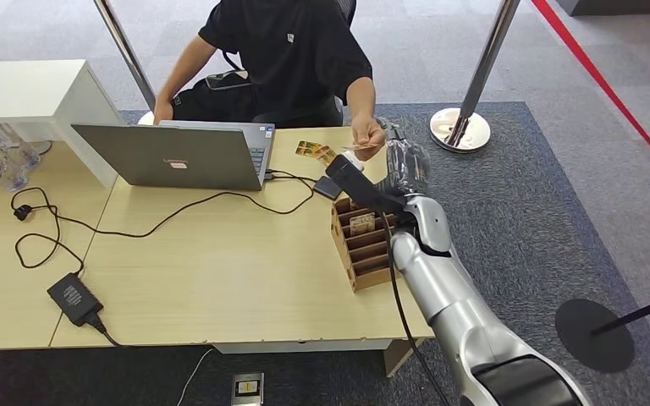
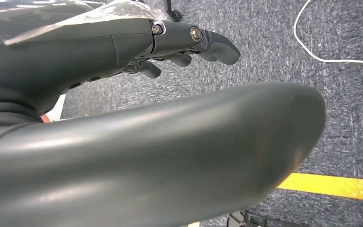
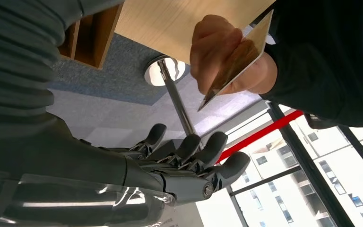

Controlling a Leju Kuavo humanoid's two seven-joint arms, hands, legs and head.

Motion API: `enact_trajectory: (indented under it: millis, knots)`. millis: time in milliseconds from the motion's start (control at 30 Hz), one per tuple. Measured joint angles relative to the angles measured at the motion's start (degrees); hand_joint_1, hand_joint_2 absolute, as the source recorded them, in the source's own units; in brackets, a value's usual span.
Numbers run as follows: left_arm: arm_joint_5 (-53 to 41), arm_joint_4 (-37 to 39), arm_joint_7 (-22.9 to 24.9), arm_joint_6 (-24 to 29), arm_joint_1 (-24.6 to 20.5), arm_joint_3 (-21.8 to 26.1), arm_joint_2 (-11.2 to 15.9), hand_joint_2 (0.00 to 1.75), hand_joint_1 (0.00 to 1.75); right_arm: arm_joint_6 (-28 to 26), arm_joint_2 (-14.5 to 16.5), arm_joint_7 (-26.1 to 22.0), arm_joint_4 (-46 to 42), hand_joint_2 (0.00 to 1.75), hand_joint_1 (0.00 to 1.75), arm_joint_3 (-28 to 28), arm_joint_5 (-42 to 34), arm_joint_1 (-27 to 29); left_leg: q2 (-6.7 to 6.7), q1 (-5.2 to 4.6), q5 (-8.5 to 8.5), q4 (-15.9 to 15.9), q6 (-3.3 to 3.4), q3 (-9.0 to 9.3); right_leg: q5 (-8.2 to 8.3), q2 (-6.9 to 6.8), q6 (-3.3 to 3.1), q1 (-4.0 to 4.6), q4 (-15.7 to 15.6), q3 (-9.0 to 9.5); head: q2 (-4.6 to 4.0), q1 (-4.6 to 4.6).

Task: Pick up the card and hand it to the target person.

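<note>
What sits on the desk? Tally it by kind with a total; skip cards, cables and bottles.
Laptop: 1
Wooden card rack: 1
Black power brick: 1
Small dark block at the cable's end, partly hidden: 1
Total: 4
</note>
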Motion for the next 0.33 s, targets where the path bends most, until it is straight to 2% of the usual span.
enact_trajectory:
  millis: [167,333]
  knots:
    - [0.1,0.1,-0.2,0.0,0.0,0.0,0.0,0.00,0.00,-2.3,-0.9,0.7,-0.1,0.00,0.00,-0.3,1.3,0.6,0.00,-0.01,0.00,0.0,0.00,0.00,0.00,0.00,0.00,0.00,0.0,-0.02,0.00,0.00]
    - [0.3,0.1,-0.2,0.0,0.1,0.0,0.0,0.00,0.00,-2.6,-3.1,0.7,-4.1,0.00,0.00,-3.1,4.3,4.1,-0.01,-0.01,-0.01,0.0,0.00,-0.03,0.00,0.00,0.00,0.00,0.0,-0.04,0.00,-0.01]
